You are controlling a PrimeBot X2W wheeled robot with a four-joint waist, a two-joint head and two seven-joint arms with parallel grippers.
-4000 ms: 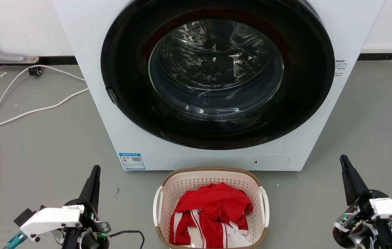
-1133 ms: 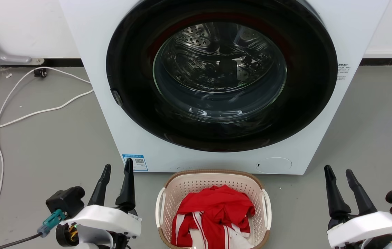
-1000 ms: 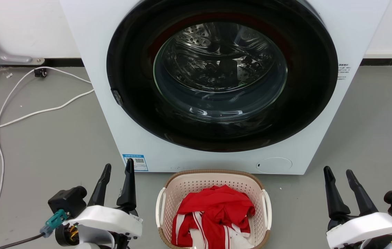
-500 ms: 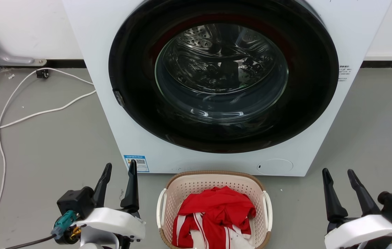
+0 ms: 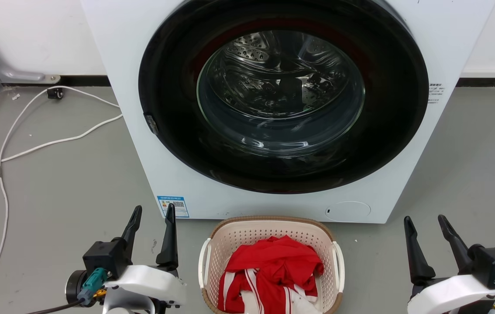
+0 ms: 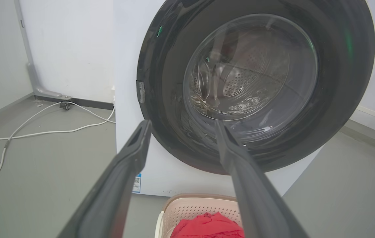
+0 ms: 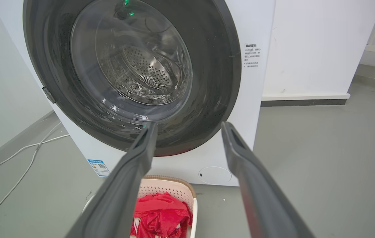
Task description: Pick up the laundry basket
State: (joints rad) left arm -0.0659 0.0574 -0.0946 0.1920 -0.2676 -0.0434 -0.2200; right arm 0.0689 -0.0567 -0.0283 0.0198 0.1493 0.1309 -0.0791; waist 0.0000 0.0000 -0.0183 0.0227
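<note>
Between my left pincer (image 5: pixel 153 207) and right pincer (image 5: pixel 424 217), both spread and empty, lies the basket (image 5: pixel 269 219), nearer the left one.

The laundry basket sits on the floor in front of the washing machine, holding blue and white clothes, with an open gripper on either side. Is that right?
Nearly. In the head view the clothes in the laundry basket are red and white, not blue. The rest holds: it sits before the washing machine, the left gripper and right gripper open on either side.
</note>
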